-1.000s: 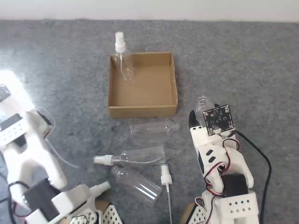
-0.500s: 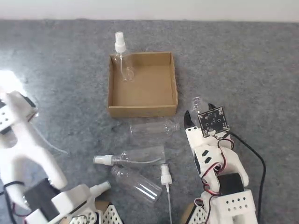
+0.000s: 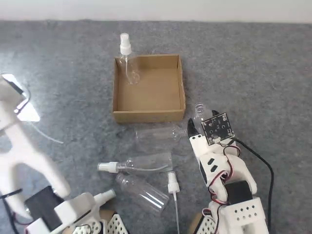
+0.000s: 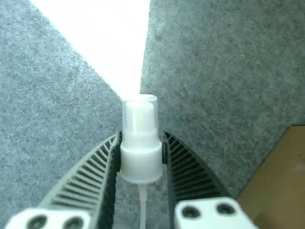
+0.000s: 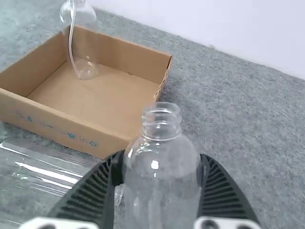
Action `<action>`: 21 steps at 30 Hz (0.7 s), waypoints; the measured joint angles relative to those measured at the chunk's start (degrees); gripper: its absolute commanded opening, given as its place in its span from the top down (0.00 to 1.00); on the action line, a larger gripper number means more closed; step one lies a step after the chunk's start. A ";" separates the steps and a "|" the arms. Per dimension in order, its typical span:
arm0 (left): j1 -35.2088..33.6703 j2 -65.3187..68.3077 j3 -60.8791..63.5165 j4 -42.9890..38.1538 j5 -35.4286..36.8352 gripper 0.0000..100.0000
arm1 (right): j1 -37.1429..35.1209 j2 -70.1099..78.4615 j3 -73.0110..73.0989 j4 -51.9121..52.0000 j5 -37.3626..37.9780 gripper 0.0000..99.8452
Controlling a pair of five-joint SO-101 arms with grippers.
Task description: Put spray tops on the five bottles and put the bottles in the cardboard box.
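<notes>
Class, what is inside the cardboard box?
One upright bottle with a spray top stands in a far corner of the box. Plain cardboard floor shows elsewhere; the patch under the bottle is covered.

A bottle (image 5: 159, 143) stands in the right gripper (image 5: 160, 162). Ahead and left of that gripper lies the box (image 3: 148, 116), a second bottle (image 3: 129, 68) upright in its far left corner; a third bottle (image 3: 158, 133) lies just left of the gripper. A spray top (image 4: 139, 157) sits in the left gripper (image 4: 141, 139).

A clear spray-topped bottle (image 3: 129, 68) occupies the far-left corner of the brown cardboard box (image 3: 183, 92). A clear capless bottle (image 3: 158, 133) lies just outside its near wall.
</notes>
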 measured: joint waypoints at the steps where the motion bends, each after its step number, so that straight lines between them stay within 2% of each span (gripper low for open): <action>1: 0.44 0.00 -0.35 0.35 0.09 0.99 | 0.00 0.00 0.09 -0.53 0.00 0.89; 8: 4.40 -3.16 -0.62 0.88 0.97 0.99 | -0.09 0.00 2.29 -4.48 0.00 0.89; 14: 8.53 -13.10 -0.70 0.88 5.63 0.99 | -0.09 0.00 2.29 -4.84 0.00 0.89; 21: 13.54 -14.95 -0.70 0.88 8.88 0.99 | -0.09 0.00 2.29 -4.84 0.00 0.89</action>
